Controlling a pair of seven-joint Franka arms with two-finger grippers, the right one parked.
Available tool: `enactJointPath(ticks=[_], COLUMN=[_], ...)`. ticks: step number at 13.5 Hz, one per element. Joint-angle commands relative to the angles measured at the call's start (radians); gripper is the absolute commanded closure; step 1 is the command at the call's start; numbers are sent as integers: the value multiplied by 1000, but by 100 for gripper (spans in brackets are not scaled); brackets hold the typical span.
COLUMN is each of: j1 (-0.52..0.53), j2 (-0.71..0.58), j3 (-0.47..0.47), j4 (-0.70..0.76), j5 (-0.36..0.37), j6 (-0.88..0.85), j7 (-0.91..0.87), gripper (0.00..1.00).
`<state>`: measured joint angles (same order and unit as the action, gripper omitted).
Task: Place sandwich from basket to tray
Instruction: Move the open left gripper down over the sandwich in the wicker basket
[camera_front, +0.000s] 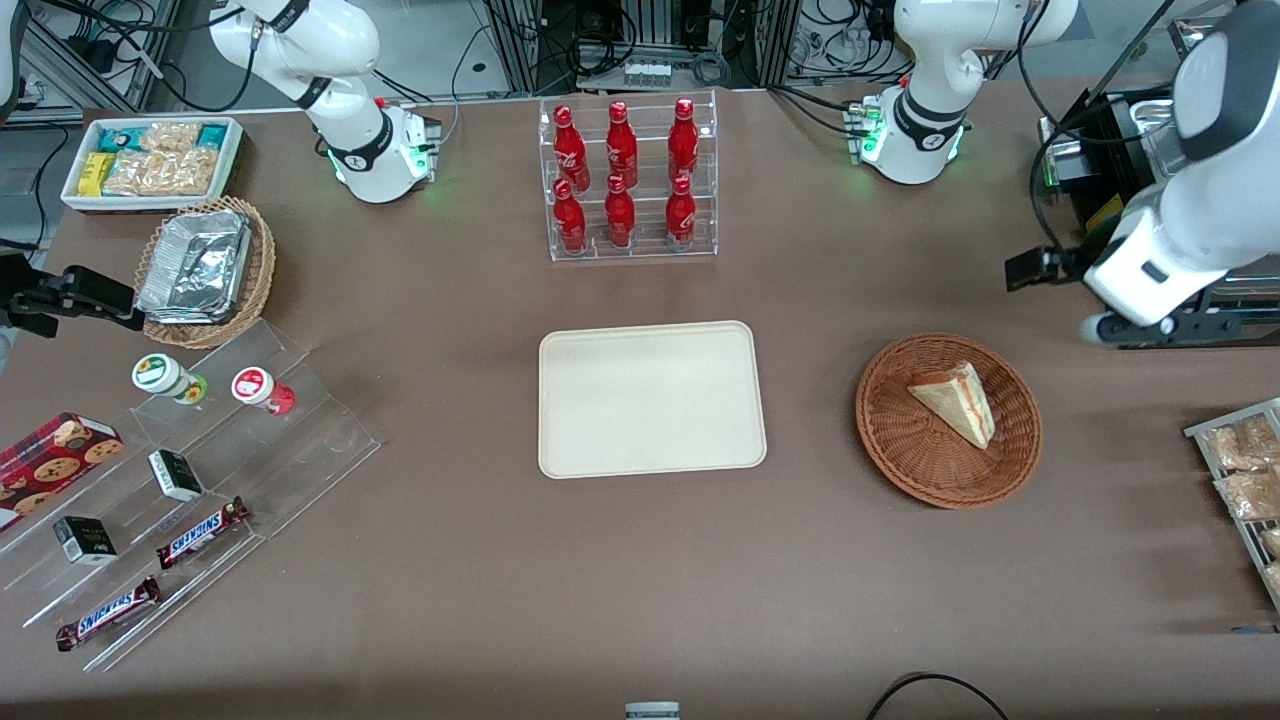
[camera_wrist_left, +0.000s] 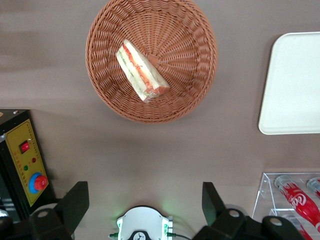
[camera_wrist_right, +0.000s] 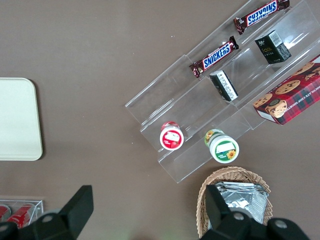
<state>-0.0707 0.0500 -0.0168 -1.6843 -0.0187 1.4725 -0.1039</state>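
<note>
One triangular white-bread sandwich (camera_wrist_left: 142, 72) lies diagonally in the round reddish-brown wicker basket (camera_wrist_left: 195, 30); the spread-open, empty tool (camera_wrist_left: 145, 207) hovers above the desk beside it.

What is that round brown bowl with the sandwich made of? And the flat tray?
The basket looks like woven wicker: reddish-brown strands spiral out from its middle. The tray seems to be matte cream plastic or pressed fibre, smooth with a low rim; I can't tell which. The sandwich lying in the basket shows soft pale bread. The gripper hangs open above the table, farther from the front camera than the basket.
</note>
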Motion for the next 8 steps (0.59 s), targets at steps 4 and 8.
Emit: enactJointPath(ticks=[4,8], j1=[26,52], j2=[-19,-12], j3=[-2,-3], j4=[-250,-354], j5=[36,34], j6=[277,425], j7=[-20,-33], gripper=[0,0])
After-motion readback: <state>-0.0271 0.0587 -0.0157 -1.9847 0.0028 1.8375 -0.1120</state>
